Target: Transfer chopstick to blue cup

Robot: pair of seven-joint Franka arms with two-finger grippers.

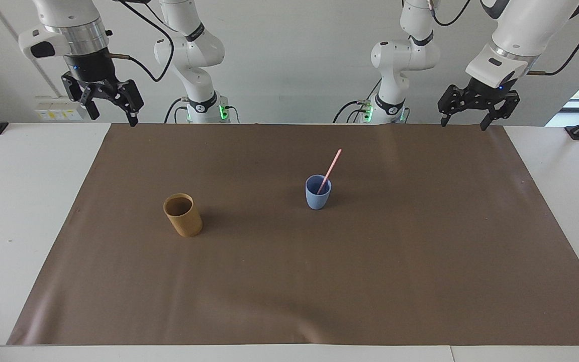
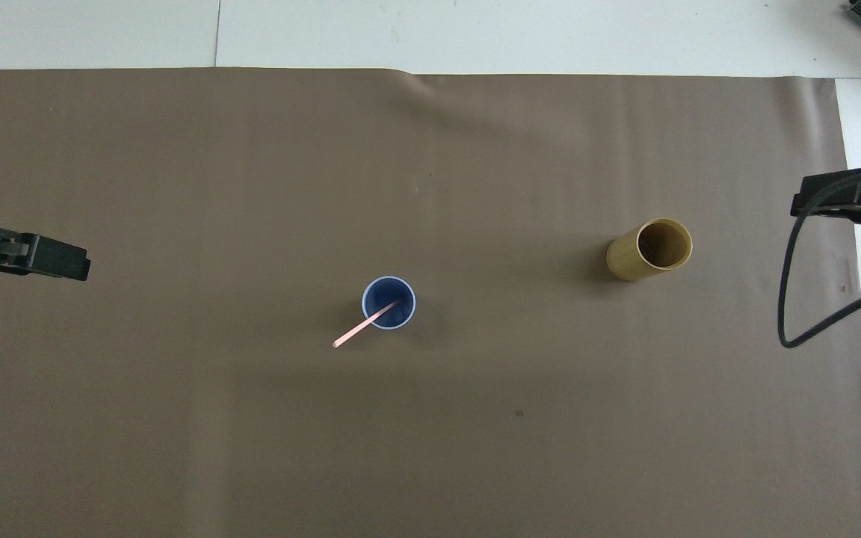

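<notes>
The pink chopstick [image 1: 330, 170] [image 2: 362, 326] stands slanted in the blue cup [image 1: 317, 198] [image 2: 389, 302] near the middle of the brown mat, its top leaning toward the robots and the left arm's end. My right gripper [image 1: 111, 111] hangs open and empty, high over the mat's corner at the right arm's end. My left gripper [image 1: 464, 120] hangs open and empty over the mat's edge at the left arm's end. In the overhead view only the tips of the left gripper [image 2: 57, 259] and the right gripper [image 2: 834, 202] show at the picture's sides.
A tan-brown cup [image 1: 183, 215] [image 2: 651, 249] stands upright toward the right arm's end, with nothing seen in it. The brown mat [image 1: 289, 291] covers most of the white table [image 1: 23, 201]. A black cable [image 2: 793, 299] hangs from the right arm.
</notes>
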